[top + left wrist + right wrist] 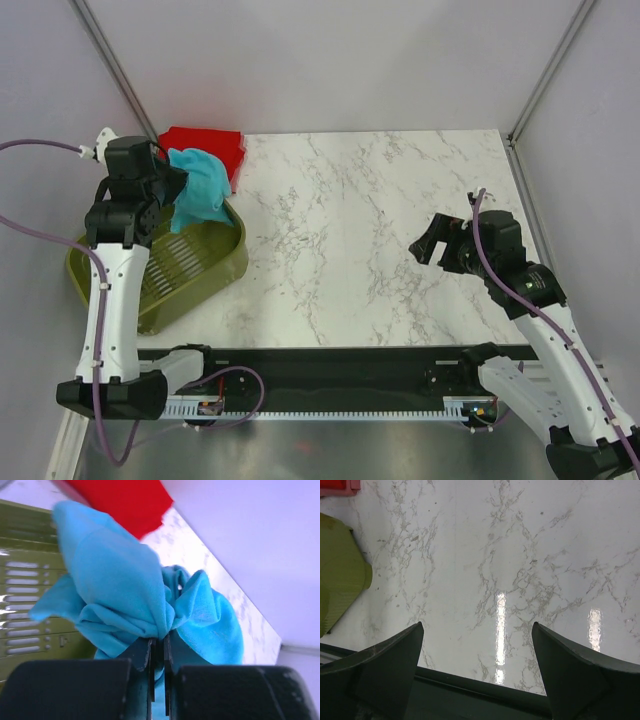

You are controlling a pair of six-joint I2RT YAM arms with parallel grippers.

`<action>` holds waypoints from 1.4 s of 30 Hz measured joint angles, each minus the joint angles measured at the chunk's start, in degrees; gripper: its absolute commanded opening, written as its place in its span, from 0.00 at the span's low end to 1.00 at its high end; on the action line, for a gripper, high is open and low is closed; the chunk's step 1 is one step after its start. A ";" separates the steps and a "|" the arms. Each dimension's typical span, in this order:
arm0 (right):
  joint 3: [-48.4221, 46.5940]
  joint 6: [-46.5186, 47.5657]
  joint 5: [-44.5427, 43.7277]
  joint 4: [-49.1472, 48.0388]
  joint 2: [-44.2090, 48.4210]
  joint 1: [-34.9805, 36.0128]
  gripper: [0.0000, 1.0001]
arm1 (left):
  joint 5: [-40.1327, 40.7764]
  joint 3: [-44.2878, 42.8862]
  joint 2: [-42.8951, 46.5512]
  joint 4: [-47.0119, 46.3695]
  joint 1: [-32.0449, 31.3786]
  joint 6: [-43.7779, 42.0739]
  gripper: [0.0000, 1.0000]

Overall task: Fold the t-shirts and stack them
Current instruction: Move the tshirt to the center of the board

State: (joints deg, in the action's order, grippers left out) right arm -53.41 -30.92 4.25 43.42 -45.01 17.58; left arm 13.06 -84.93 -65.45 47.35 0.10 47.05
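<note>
A turquoise t-shirt hangs bunched up above the far end of the olive basket. My left gripper is shut on a fold of it; in the left wrist view the turquoise t-shirt bulges out just past the pinched gripper. The red t-shirt lies as a flat square bundle at the table's far left corner; the red t-shirt also shows behind the turquoise cloth. My right gripper hovers open over the right side of the table, and its fingers hold nothing.
The olive-green slotted basket sits at the table's left edge, its rim showing at the left of the right wrist view. White marble tabletop stretches between the arms. Grey walls and metal posts enclose the table at back and sides.
</note>
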 measured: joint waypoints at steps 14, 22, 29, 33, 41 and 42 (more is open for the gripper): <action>-6.03 0.13 -1.70 0.55 -0.04 0.00 0.98 | -27.21 -22.16 -13.05 -20.59 -24.09 -3.43 0.02; -6.56 -1.01 -2.75 0.98 0.92 0.00 0.97 | -40.28 -7.32 -19.39 -27.74 -33.24 -10.73 0.63; 1.16 -4.52 -11.61 1.44 -0.44 0.09 0.94 | -39.32 20.00 -24.61 -26.34 -33.24 -13.57 0.67; 1.25 -4.50 -18.84 0.07 -10.47 -0.11 0.78 | -36.81 23.43 -24.63 -25.64 -33.31 -14.16 0.68; -0.37 -3.45 -17.90 -9.18 -28.52 -11.15 0.71 | -38.29 14.99 -34.93 -30.18 -33.35 -14.12 0.63; -0.55 -3.32 -16.96 -10.40 -29.92 -12.85 0.71 | -38.80 13.75 -37.00 -30.84 -33.35 -14.10 0.63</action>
State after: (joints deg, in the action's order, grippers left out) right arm -53.95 -34.24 -12.71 33.01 -74.94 4.73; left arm -25.74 -71.18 -102.45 16.51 -33.26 32.95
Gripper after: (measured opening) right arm 0.719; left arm 0.644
